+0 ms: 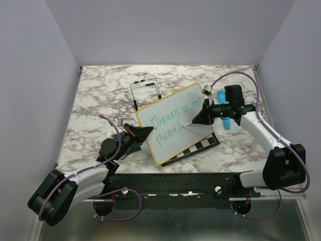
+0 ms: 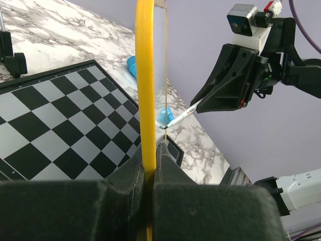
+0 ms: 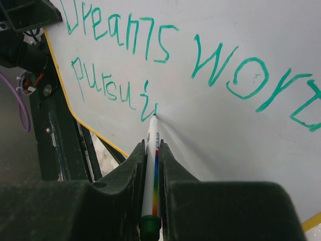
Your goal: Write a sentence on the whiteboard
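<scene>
From above, the white rectangular whiteboard with a yellow-orange frame stands tilted on the marble table, over a black-and-white checkered chessboard. The left tool is at its left edge.

Left wrist: that tool's fingers are clamped on the yellow frame.

Right wrist: the right tool pinches a white marker, its tip touching the board just after "pursui" in the teal handwritten sentence.

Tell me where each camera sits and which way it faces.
Top external: high behind the robot, looking down at the table; shows left gripper on the whiteboard, right gripper holding the marker.
Left wrist: looks along the whiteboard's yellow edge toward the right gripper; own fingers clamp the frame.
Right wrist: faces the sentence; own fingers pinch the marker.
Shared: both wrist views show the marker tip on the whiteboard.
</scene>
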Available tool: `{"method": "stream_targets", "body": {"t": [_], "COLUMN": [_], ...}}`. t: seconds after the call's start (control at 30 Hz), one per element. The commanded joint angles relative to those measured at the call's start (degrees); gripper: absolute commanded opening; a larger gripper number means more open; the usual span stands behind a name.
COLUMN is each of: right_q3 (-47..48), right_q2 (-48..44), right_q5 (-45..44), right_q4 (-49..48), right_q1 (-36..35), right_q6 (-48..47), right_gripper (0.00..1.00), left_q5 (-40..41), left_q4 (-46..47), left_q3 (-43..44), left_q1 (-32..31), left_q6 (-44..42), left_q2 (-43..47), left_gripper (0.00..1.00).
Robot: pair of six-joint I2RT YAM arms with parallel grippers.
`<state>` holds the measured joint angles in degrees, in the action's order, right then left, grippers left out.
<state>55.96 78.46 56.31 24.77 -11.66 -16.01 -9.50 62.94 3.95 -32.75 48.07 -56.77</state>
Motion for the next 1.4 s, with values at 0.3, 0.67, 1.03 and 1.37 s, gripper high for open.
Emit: {"method": "stream_targets", "body": {"t": [0.3, 0.67, 1.03, 1.37], "right_q3": [3.01, 0.99, 1.16, 2.48], "right_q2": [1.00, 0.29, 1.00, -0.59], "right_q5": [-1.91, -0.77, 0.99, 2.48], "right_q4": [-4.56, -2.55, 6.16, 0.20], "right_q1": [0.59, 2.34, 2.34, 5.85], "right_q6": [4.06, 2.22, -4.91, 0.54], "right_gripper": [0.01, 0.01, 0.01, 0.01], "left_q5": [-1.05, -0.96, -1.22, -0.96], "left_q4": [-1.15, -1.59, -0.71, -1.59], "left_q3": [-0.43, -0.34, 0.01, -0.25], "left_q1": [-0.21, -0.29, -0.29, -0.29], "left_q6": [-5.10, -5.36, -5.18, -5.45], "left_q2": [0.08, 0.35, -0.79, 0.17], "left_gripper": [0.00, 0.00, 0.00, 0.00]}}
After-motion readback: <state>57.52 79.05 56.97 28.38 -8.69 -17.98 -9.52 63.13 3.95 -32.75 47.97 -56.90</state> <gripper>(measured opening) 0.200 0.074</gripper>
